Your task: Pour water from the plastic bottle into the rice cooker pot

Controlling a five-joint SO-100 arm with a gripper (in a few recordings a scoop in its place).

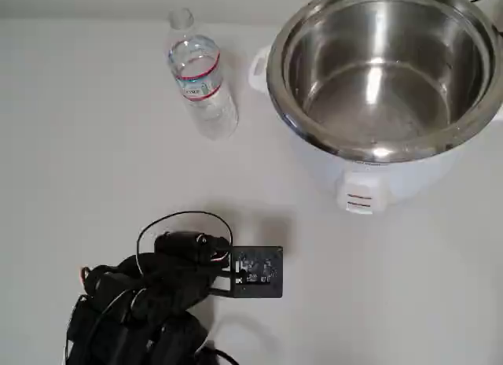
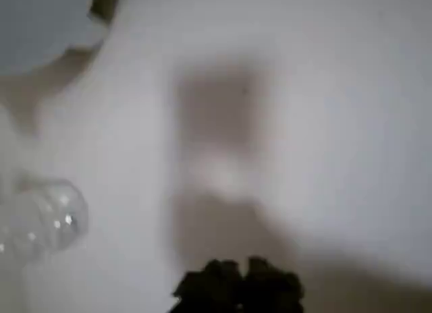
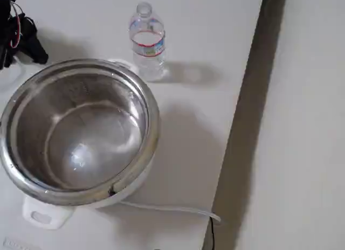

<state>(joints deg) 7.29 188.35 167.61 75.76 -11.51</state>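
1. Overhead view: the plastic bottle (image 1: 200, 78) stands upright on the white table (image 1: 94, 168), cap off as far as I can see, just left of the rice cooker pot (image 1: 381, 70). They're near each other but not touching. The pot sits in its white cooker body (image 1: 369, 180), top right of the picture, shiny and open. The black arm (image 1: 149, 298) is folded up at the bottom left, well apart from both. Its tool is tucked in there somewhere and I honestly can't pick it out.

2. Wrist view: super blurry. Dark tool (image 2: 239, 286) tips poke in at the bottom edge, and they look bunched close together, but I can't tell for sure. The bottle (image 2: 44, 222) is a hazy clear blob at the left, and the cooker's white curve (image 2: 40, 23) is at the top left.

3. Fixed view: pot (image 3: 78, 131) fills the left side, bottle (image 3: 147, 42) upright just beyond its far rim. A bit of the black arm (image 3: 19, 37) shows top left. A white cord (image 3: 167, 209) trails off the cooker toward the table edge.
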